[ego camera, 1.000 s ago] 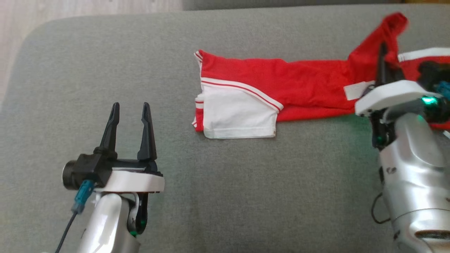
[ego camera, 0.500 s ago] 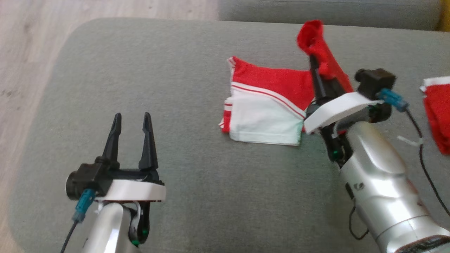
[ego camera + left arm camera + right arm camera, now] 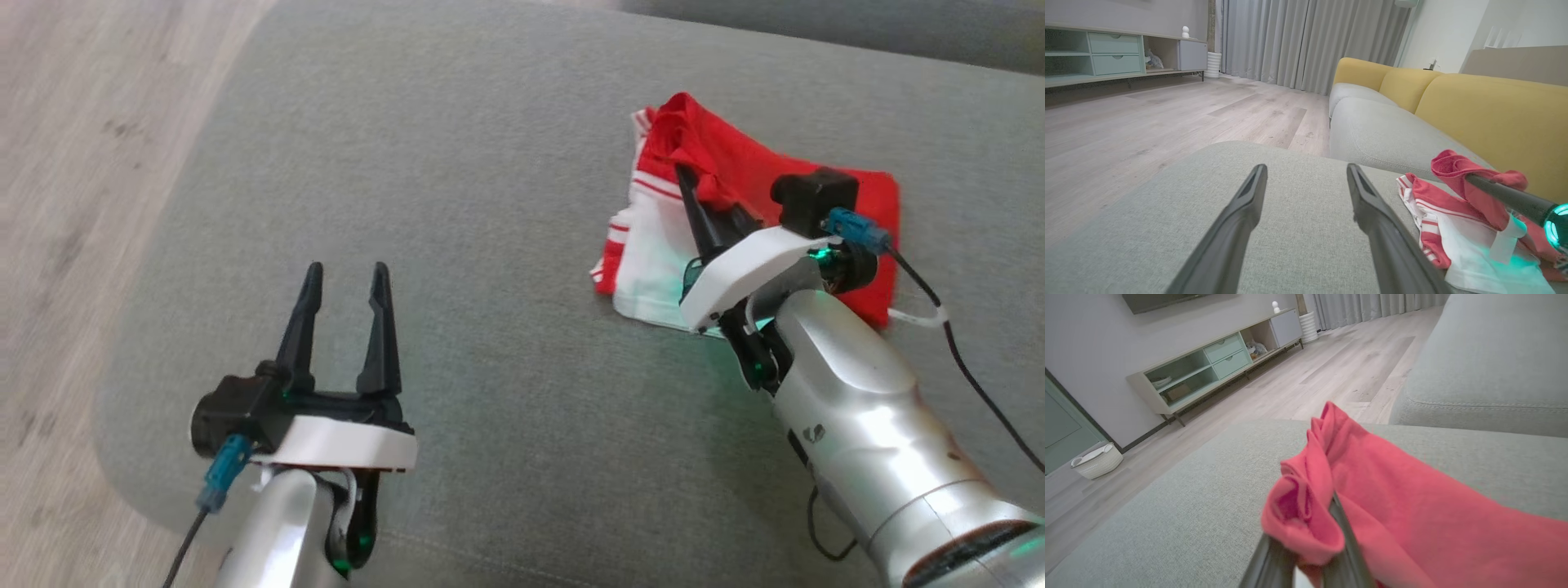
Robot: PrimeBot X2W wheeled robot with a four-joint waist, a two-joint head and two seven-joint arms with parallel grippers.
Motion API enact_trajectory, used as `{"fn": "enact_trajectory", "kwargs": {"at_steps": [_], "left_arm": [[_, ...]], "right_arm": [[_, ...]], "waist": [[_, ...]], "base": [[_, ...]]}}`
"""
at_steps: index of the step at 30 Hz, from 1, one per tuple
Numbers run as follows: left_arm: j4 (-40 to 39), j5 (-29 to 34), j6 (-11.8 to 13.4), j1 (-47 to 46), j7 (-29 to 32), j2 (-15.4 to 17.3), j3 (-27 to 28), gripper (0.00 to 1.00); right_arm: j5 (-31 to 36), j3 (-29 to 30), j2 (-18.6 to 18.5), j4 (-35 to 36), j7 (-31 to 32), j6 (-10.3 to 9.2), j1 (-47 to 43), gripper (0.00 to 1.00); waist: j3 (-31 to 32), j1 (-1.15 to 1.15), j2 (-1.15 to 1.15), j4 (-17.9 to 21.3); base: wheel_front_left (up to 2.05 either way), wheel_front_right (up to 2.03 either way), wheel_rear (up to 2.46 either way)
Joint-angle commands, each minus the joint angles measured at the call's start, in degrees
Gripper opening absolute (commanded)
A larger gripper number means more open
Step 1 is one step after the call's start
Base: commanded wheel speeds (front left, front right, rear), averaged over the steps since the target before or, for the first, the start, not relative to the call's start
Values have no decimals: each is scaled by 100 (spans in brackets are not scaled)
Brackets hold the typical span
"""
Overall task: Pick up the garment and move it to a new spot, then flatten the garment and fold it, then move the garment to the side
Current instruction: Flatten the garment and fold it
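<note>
Position. We find one red and white garment (image 3: 739, 167) on the grey cushion (image 3: 490, 204), lying toward its far right part in the head view. It is bunched, with red cloth doubled over a white panel that has striped trim. Wooden floor (image 3: 82, 163) lies beyond the cushion's left edge.

Grippers. The right gripper (image 3: 686, 175) has its jaws closed tight on a red fold of the garment (image 3: 1392, 506). The left wrist view shows that fold held above the rest of the heap (image 3: 1453, 228). The left gripper (image 3: 347, 269) holds its jaws wide with nothing between them. It hovers over bare cushion, well apart from the cloth.

Handling, in our judgement. The cloth looks light, thin and limp. It drapes from the pinch with no stiffness of its own. We expect it to sag and gather from a single hold, and stacked layers may slide over one another. We do not consider it fragile. Weight should pose no difficulty.

Hold points, in our judgement. A corner or the trimmed hem of the white panel offers firmer purchase than mid-cloth. To flatten it, we advise one gripper at each of two corners.

Count. One garment, two grippers with two fingers each, one cushion under the work.
</note>
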State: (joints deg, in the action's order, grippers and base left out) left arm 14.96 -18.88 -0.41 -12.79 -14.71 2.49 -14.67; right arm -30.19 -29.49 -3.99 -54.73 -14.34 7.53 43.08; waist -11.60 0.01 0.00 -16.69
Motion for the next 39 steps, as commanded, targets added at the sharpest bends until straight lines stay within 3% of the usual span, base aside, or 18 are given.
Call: {"fn": "enact_trajectory", "kwargs": {"at_steps": [1, 4, 5, 6, 14, 19, 25, 33, 39], "left_arm": [[-150, -48, 53, -225, -29, 39, 99, 100], [-147, -85, 80, -236, -29, 39, 30, 100], [-142, -95, 87, -236, -29, 39, 11, 100], [-134, -103, 92, -235, -29, 39, -8, 100], [-51, -44, 100, -200, -29, 39, 48, 100], [-39, 106, 42, -159, -29, 39, 236, 100], [-105, 253, -27, -127, -29, 56, 520, 100], [-79, 482, -109, -32, -29, 57, 766, 100], [-122, 574, -144, 79, -29, 50, 918, 100]], "right_arm": [[-24, -111, 111, 21, -51, -4, 168, 0], [10, -174, 111, -216, -54, -4, 199, 0], [47, -216, 111, -257, -56, -4, 199, 71], [42, -313, 111, -244, -57, -4, 159, 100], [-420, -1294, 111, 628, -13, -4, -157, 100], [-474, -1261, 111, 880, -51, -4, -100, 100], [305, -139, 111, 1278, -63, -4, -257, 100], [1547, 1409, 111, 2441, -65, -4, -1372, 100], [1782, 2082, 111, 3241, -65, -4, -2247, 100]], "waist": [[-90, -1, 0, -152], [-129, -1, 0, -223], [-134, -1, 0, -239], [-133, -1, 0, -257], [20, -1, 0, -98], [207, -1, 0, 279], [328, -1, 0, 863], [424, -1, 0, 1479], [406, -1, 0, 1778]], "base": [[0, 0, 0], [0, 0, 0], [0, 0, 0], [0, 0, 0], [0, 0, 0], [0, 0, 0], [0, 0, 0], [0, 0, 0], [0, 0, 0]]}}
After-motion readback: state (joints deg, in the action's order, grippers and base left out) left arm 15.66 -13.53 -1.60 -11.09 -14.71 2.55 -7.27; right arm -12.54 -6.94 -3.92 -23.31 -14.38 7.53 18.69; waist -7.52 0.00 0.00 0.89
